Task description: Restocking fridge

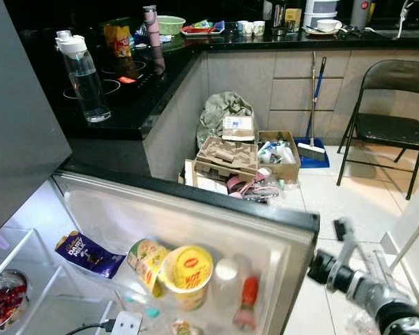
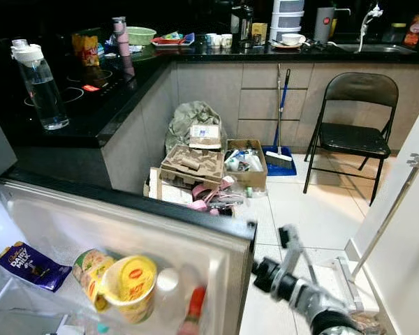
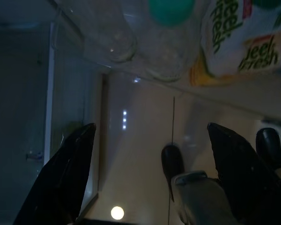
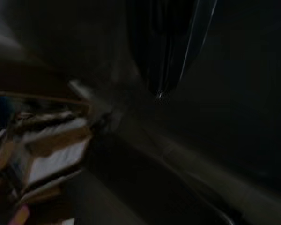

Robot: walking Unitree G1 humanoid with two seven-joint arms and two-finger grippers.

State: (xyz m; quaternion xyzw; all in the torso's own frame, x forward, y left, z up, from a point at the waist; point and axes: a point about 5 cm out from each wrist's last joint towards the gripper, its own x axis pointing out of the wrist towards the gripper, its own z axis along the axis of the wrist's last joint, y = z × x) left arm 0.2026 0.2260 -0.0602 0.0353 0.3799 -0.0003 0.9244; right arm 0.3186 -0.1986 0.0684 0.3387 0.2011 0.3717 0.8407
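The fridge door (image 1: pixel 195 209) is open, snacks (image 1: pixel 185 272) inside; more may remain. Left end effector (image 3: pixel 150 173) spread, empty; right end effector (image 1: pixel 339 244) at four o'clock, can't tell.

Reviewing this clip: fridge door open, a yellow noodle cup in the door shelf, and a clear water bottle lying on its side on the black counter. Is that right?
Not quite. The water bottle stands upright on the black counter, as the left eye view shows. The open fridge door and the yellow noodle cup in its shelf are as you say.
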